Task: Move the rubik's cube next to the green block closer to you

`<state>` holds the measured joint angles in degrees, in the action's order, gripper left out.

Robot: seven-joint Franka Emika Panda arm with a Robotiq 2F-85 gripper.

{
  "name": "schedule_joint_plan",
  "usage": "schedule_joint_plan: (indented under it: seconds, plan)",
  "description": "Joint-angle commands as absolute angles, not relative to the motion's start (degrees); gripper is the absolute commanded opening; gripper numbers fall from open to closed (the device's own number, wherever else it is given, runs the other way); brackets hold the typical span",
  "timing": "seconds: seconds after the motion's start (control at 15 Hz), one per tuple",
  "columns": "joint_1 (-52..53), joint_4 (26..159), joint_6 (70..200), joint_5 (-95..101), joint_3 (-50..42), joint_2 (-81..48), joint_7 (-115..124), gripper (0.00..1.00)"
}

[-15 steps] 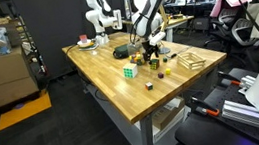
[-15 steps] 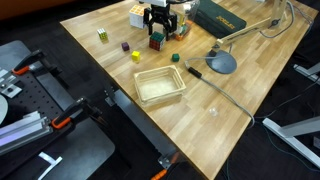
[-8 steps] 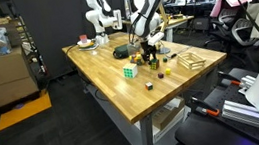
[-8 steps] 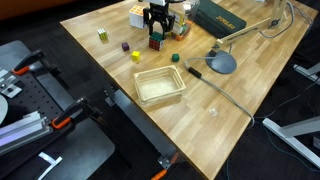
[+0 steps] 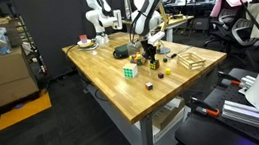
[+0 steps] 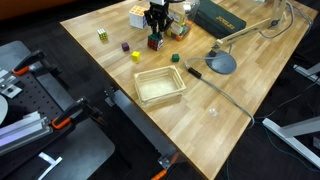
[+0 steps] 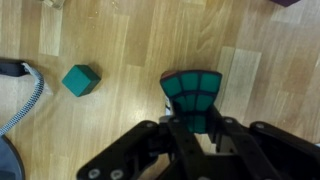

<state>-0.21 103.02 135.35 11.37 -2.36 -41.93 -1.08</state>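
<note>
Tool point(image 7: 195, 125) is narrowed onto the rubik's cube point(image 7: 193, 97), with fingers against two opposite sides. The cube is at the near part of the bench point(image 6: 200, 130), well inside every edge. The green block point(image 7: 80, 79) lies to the left, apart from it, with bare wood between them.

rubik's cube point(image 7: 192, 98), green face up, near green block point(image 7: 80, 80)
</note>
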Motion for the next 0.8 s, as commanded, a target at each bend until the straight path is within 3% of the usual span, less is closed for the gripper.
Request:
schedule_joint_plan:
  seconds: [0.0,0.33,0.67,0.73]
  plan:
    - [2.14,108.06,135.12,12.21,-5.78,-36.79,5.56,0.02]
    - [6.09,117.74,130.45,14.83,-9.71,-27.2,19.22,0.05]
    - [5.29,125.74,124.96,9.97,-7.86,-19.42,28.23,0.04]
    - [5.23,122.94,125.38,11.98,-7.64,-22.38,26.21,0.18]
